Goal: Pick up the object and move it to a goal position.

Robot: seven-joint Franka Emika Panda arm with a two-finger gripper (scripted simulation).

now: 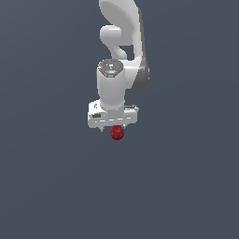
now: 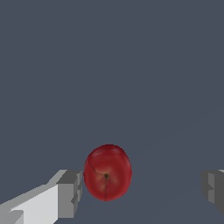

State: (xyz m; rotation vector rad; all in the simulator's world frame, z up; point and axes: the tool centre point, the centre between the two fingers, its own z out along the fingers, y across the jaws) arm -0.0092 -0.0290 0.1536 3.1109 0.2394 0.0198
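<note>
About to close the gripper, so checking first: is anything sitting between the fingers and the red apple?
Nothing visible. In the wrist view the apple sits between the open fingers of the gripper, close to one and clearly apart from the other. Only bare grey surface surrounds it.

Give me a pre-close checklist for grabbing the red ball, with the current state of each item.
1. Gripper open: ok, its fingers stand wide apart.
2. Small glossy dark-red apple-like ball lies between the fingers: ok in the wrist view.
3. Ball centred in the gap: not ok, it sits close to one finger and far from the other.
4. Fingers low enough around the ball: cannot tell; in the exterior view the ball shows just below the white gripper body.
5. Nothing else near the ball: ok, only plain grey surface shows.
6. Goal position marked: cannot tell, no marker visible.
</note>
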